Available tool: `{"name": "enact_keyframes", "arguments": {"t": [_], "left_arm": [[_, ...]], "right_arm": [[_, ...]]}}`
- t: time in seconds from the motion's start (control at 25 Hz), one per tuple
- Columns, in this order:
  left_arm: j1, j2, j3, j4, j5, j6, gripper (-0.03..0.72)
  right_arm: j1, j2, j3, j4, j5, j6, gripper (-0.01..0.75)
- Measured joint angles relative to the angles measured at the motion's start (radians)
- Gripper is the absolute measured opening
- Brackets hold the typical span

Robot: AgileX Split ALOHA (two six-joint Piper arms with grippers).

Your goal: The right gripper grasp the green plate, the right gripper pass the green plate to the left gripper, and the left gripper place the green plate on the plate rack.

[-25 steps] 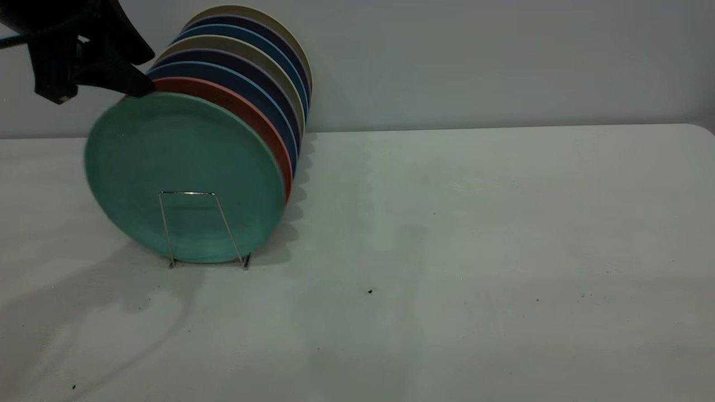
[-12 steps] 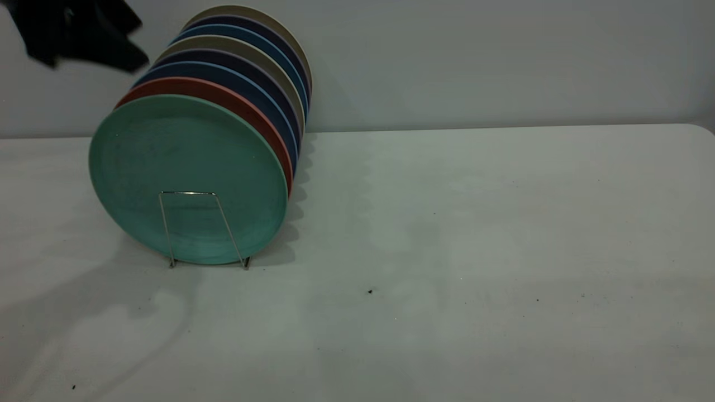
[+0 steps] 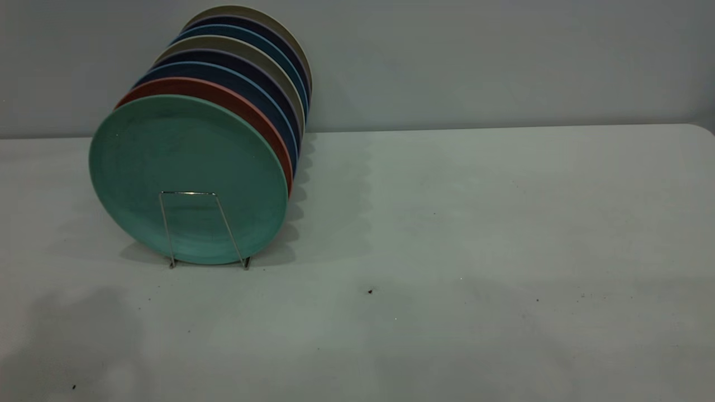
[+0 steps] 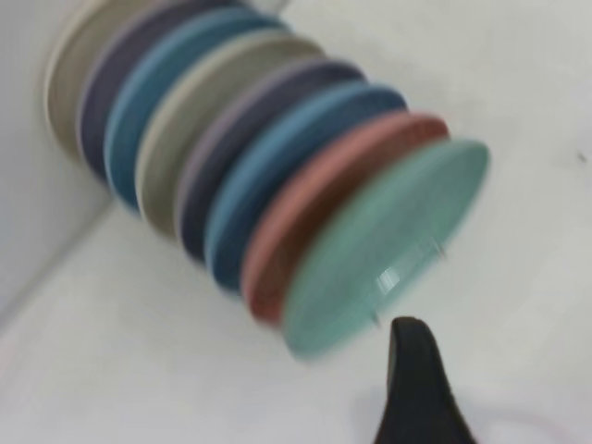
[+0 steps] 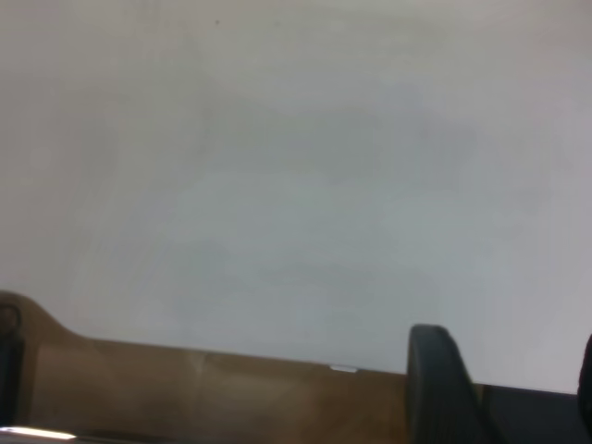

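Observation:
The green plate (image 3: 184, 167) stands upright on the plate rack (image 3: 165, 229), at the front of the row and leaning against a salmon-pink plate (image 3: 246, 106). Nothing holds it. No gripper shows in the exterior view. In the left wrist view the green plate (image 4: 388, 250) is the nearest in the row. One black finger (image 4: 416, 388) of my left gripper (image 4: 504, 407) sits a little away from its rim, with bare table beside it. My right gripper (image 5: 509, 379) is open and empty over bare table near the table's edge, far from the plates.
Behind the pink plate stand several dark blue and beige plates (image 3: 246, 56) in the same rack, close to the back wall. The white table (image 3: 475, 223) stretches to the right of the rack. The right wrist view shows the table's edge with brown floor (image 5: 185, 388) beyond it.
My left gripper let go of the green plate's top rim, rose up and left, and has gone out of the exterior view. The plate settled slightly more upright in the rack.

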Motion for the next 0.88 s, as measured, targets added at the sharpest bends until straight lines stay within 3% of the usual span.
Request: {"name": "enact_keyframes", "arguments": {"t": [0.28,0.56,0.88], "left_arm": [[0.0,-0.225,0.042,0.224,0.289,-0.441,0.501],[0.0,-0.45,0.372,0.253,0.291,-0.666,0.501],[0.0,-0.723,0.664,0.344,0.259,-0.834,0.501]], "right_arm": [[0.094,0.0,0.0,-0.025,-0.004,0.034,0.37],[0.208,0.0,0.001,-0.026,-0.004,0.035,0.359],[0.229,-0.026,0.002,-0.026,-0.005,0.036,0.357]]}}
